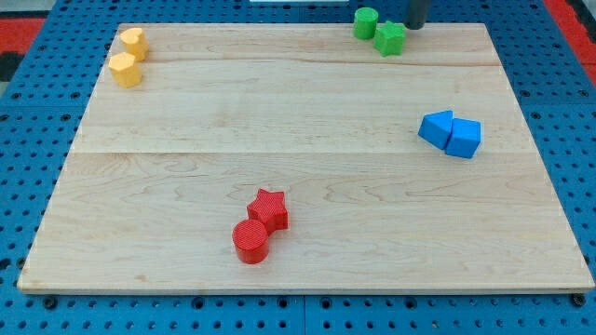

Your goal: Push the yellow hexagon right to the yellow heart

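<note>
The pale wooden desk (307, 112) has a smooth, grained top. Measured from the yellow hexagon (125, 70) at the view's top left, the yellow heart (133, 41) touches it just above. The tip (415, 27) stands far to its right, beside a green star (390, 38) and green cylinder (366, 21). There are no fingers: the arm ends in a dark rod.

Only a short stub of my straight dark grey rod is showing at the view's top edge, looking plain, smooth and cylindrical, its upper part cut off; my tip (415, 27) is ending bluntly, without markings.
</note>
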`<state>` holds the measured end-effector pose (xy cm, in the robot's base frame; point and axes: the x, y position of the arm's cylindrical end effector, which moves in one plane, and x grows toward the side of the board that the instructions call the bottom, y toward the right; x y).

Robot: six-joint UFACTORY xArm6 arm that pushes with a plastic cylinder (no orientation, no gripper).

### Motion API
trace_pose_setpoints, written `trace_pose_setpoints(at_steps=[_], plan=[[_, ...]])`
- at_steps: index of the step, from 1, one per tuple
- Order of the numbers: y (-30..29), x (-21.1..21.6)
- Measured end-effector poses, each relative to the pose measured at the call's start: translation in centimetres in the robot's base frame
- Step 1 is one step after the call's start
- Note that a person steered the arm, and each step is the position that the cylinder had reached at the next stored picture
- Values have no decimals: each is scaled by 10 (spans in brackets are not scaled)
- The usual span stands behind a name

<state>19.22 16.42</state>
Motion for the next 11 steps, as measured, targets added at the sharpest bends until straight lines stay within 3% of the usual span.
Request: trace_pose_setpoints(at_steps=[2, 4, 6, 7, 11], plan=[[-172, 1], [-248, 67], [-419, 145], [-459, 137], [-365, 89]])
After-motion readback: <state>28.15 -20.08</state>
